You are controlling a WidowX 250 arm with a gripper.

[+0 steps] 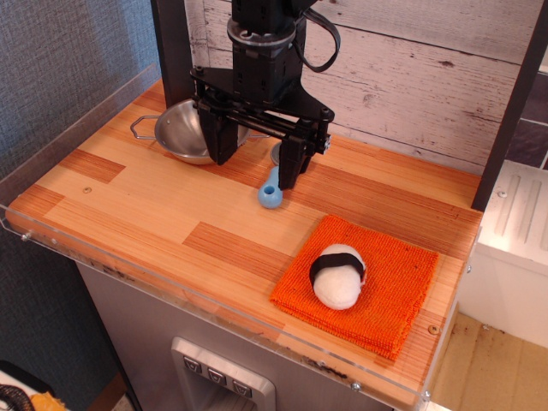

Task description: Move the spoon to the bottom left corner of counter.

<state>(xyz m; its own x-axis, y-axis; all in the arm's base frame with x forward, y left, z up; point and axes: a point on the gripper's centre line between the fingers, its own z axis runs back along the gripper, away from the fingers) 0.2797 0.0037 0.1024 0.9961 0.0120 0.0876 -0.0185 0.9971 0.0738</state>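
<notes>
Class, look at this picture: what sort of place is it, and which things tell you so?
Probably a toy kitchen set up as a robot test bench: a wooden counter edged in clear acrylic, a steel bowl, a toy spoon, and a robot gripper above it.

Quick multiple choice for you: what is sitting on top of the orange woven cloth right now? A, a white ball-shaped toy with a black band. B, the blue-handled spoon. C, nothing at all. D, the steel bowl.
A: the white ball-shaped toy with a black band lies on the orange cloth, while the spoon and the steel bowl rest on the bare counter farther back.
</notes>
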